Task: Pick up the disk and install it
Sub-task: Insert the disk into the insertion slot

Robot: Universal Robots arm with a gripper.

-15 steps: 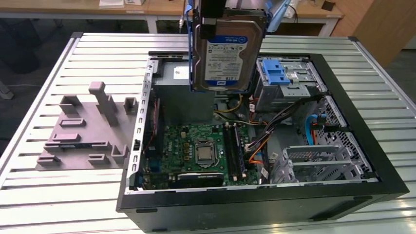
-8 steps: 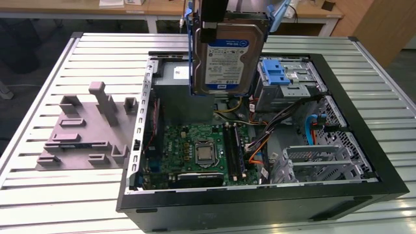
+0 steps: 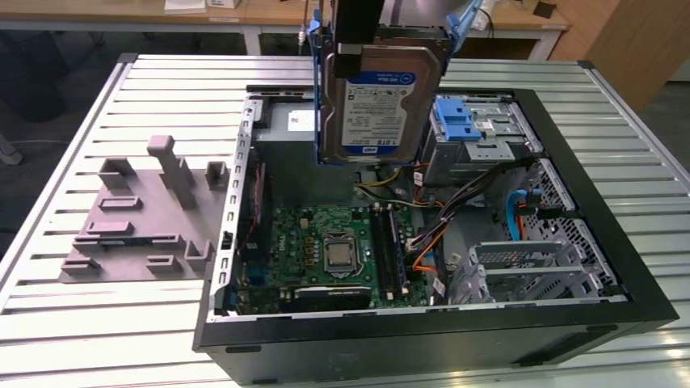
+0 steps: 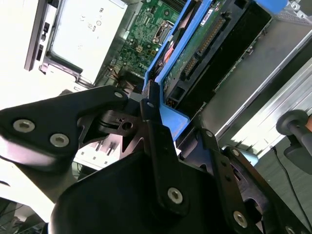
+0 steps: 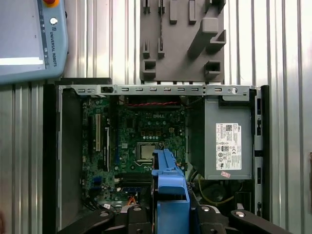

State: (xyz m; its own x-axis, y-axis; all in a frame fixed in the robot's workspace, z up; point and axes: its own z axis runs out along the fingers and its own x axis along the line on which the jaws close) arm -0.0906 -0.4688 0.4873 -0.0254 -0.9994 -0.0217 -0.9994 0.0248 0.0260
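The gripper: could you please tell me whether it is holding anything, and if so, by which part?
The gripper holds the disk by its blue plastic handle at the upper end; the disk hangs above the open computer case.

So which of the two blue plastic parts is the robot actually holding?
The blue frame on the disk, hanging upright above the case, gripped by the fingers. The other, a blue latch, sits on the drive cage inside it.

slatted metal table (image 3: 65,323) with open computer case (image 3: 431,347) beside grey fixture block (image 3: 140,226)
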